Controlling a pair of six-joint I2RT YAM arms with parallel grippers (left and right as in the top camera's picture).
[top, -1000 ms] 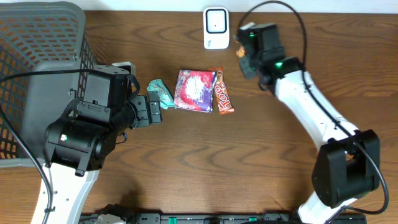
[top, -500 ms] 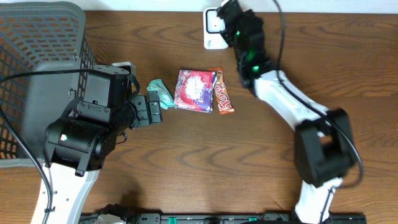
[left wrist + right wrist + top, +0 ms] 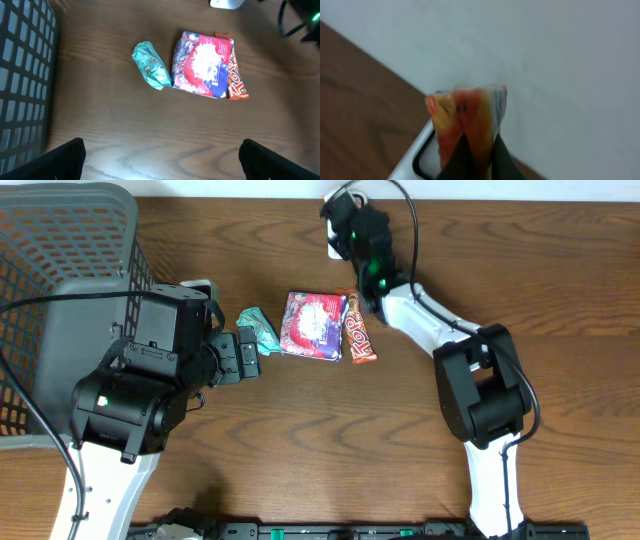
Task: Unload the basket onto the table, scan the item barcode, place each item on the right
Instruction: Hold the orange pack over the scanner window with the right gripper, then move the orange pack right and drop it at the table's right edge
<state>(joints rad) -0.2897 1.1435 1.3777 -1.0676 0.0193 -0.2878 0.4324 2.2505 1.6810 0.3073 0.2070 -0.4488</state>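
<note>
In the right wrist view an orange and yellow packet (image 3: 467,117) is pinched between the dark fingers of my right gripper (image 3: 480,150), which is shut on it. Just behind the packet lies the white barcode scanner (image 3: 420,155) with its dark-rimmed window. Seen from overhead, my right gripper (image 3: 348,222) hangs over the scanner (image 3: 336,248) at the table's back edge and hides most of it. My left gripper (image 3: 245,355) hovers open over bare wood (image 3: 162,160), left of the loose items.
A teal packet (image 3: 257,328), a purple and red packet (image 3: 314,325) and an orange bar (image 3: 358,338) lie in a row mid-table. A grey mesh basket (image 3: 60,240) fills the back left corner. A pale wall rises behind the scanner.
My right arm has swung left with the packet, from right of the scanner to over it. The left arm and the loose items have not moved.
</note>
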